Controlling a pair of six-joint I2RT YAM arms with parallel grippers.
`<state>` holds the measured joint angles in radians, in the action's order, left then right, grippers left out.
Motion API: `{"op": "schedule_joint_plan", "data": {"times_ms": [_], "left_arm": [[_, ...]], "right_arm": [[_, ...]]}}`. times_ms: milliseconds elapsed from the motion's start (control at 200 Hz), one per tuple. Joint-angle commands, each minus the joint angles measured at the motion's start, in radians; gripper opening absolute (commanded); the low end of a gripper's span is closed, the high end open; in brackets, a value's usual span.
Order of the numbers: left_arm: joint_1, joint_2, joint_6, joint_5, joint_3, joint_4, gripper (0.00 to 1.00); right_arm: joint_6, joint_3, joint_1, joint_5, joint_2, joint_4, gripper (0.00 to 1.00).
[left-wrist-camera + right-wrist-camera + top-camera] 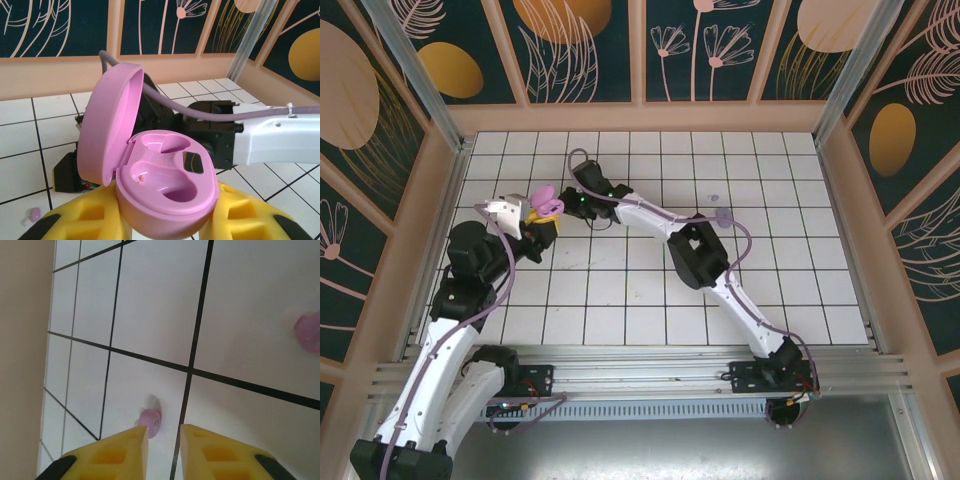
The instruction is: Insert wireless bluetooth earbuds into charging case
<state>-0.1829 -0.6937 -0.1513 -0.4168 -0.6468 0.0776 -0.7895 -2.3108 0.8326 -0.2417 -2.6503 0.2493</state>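
Gripping the open charging case (pixel 167 185) for loading, left end effector (pixel 167 222) hovers; right end effector (pixel 164 432), part-open, targets an earbud (pixel 150 422).

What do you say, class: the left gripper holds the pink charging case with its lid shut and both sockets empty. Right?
No. The charging case in the left gripper has its lid open, as the left wrist view shows; both sockets are empty.
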Motion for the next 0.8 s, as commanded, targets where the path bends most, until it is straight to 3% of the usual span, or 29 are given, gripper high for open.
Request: {"op": "schedule_joint_plan", "data": {"times_ms": [0, 155, 420, 791], "left_arm": [[0.005, 0.016, -0.016, 0.0, -0.001, 0.011, 0.09], [0.005, 0.03, -0.017, -0.008, -0.002, 0.02, 0.09], [0.005, 0.063, -0.011, -0.008, -0.001, 0.049, 0.09], [0.005, 0.085, 0.004, 0.0, 0.001, 0.062, 0.09]], "right_arm": [[0.032, -0.05, 0.037, 0.105, -0.023, -0.018, 0.29], [0.093, -0.067, 0.071, 0.212, -0.046, -0.043, 0.39], [0.174, -0.091, 0.112, 0.313, -0.09, -0.083, 0.41], [0.25, -0.104, 0.136, 0.353, -0.134, -0.148, 0.42]]}}
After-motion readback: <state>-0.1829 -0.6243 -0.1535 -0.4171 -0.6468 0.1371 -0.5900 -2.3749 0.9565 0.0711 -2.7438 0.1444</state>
